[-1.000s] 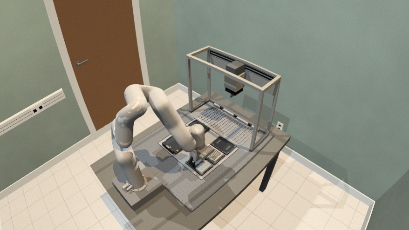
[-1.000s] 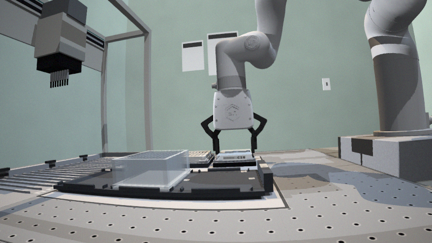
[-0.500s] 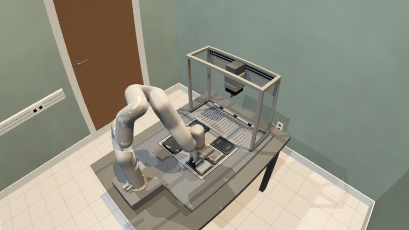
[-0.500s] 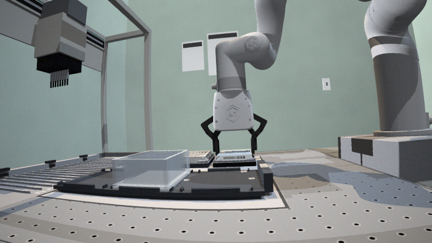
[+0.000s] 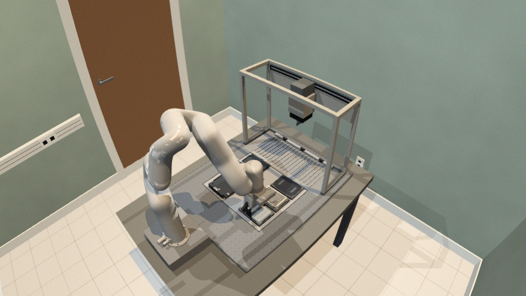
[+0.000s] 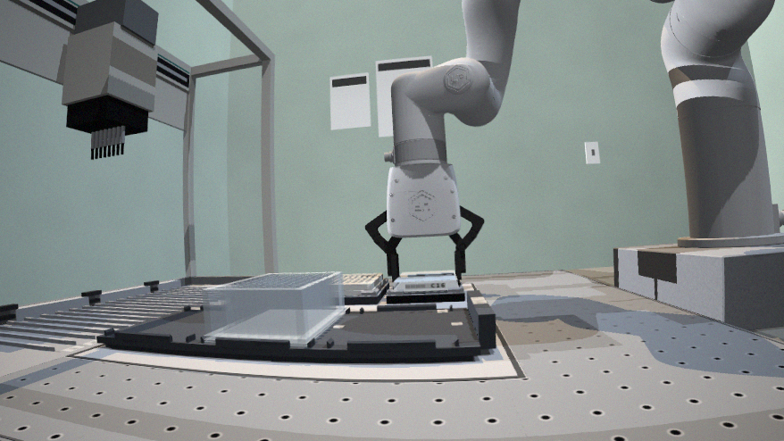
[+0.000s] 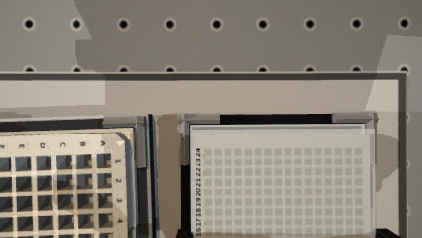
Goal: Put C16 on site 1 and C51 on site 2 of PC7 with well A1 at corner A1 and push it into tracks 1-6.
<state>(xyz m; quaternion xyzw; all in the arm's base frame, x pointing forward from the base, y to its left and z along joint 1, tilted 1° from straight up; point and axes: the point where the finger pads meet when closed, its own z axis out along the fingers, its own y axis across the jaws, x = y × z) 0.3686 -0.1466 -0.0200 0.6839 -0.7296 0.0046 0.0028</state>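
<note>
We stand with the gripper [image 6: 426, 271] lowered straight down over C16 [image 6: 426, 284], the 384-well plate, which sits in its nest S1 [image 6: 425, 297] toward the near corner of the worktop on the arm-base side; the fingers [image 6: 392, 267] bracket the plate from both sides and are clamped on it at nearly full spread, so we judge the plate gripped but not yet lifted. The relation that governs our next move: C16 lies directly beneath the tool, and in the wrist view the two fingertips show at the bottom edge of the frame, one on either side of the plate, while the column numbers run along one edge of the plate. Just beside it, in the next nest along the row, sits C15 [image 7: 63, 189], the 96-well plate, close to but apart from C16, so we judge that the lift must go straight up to spare it. PC7 [image 6: 306, 336], the plate carrier, lies across the apron [image 6: 306, 368] at the front of the exterior view, its handle [image 6: 482, 320] toward the arm's base [image 6: 713, 285]; C51 [image 6: 273, 312], the deep-well block, already stands on it about mid-length, and the site next to the handle is bare. Farther off, the loading rails [image 5: 290, 158] run under the instrument frame [image 5: 336, 154] toward the far edge of the worktop [image 5: 235, 235], a perforated grey plate. Beyond are green walls, a brown door [image 5: 124, 73] and a tiled floor.
</note>
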